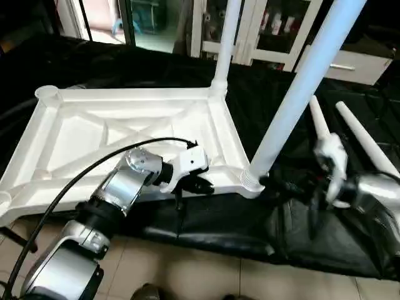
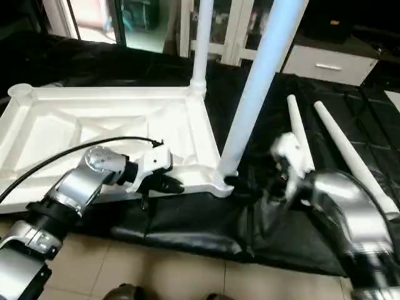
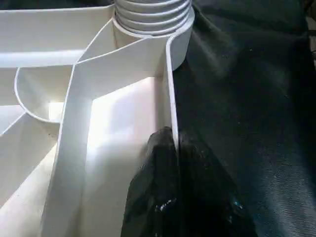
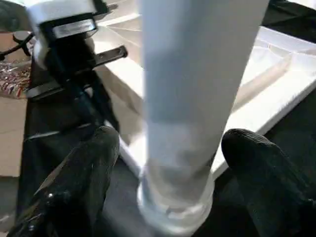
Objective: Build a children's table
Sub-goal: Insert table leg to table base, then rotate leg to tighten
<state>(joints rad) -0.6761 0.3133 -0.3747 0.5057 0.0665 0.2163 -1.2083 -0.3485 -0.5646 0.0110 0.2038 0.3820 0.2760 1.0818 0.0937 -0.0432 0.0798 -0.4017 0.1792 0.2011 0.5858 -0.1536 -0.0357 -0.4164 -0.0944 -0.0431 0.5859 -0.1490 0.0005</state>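
Note:
The white table top lies upside down on the black sheet, X-ribs facing up. One leg stands in the far right corner socket, and another leg rises from the near right socket. My left gripper is shut on the top's near rim beside that socket; in the left wrist view its fingers pinch the thin wall just below the leg's threaded base. My right gripper is open around the near leg's base, a finger on each side with gaps. Two loose legs lie on the right.
White cabinets with glass doors stand behind the black-sheeted work table. The table's front edge drops to a tiled floor. A black cable loops over my left forearm.

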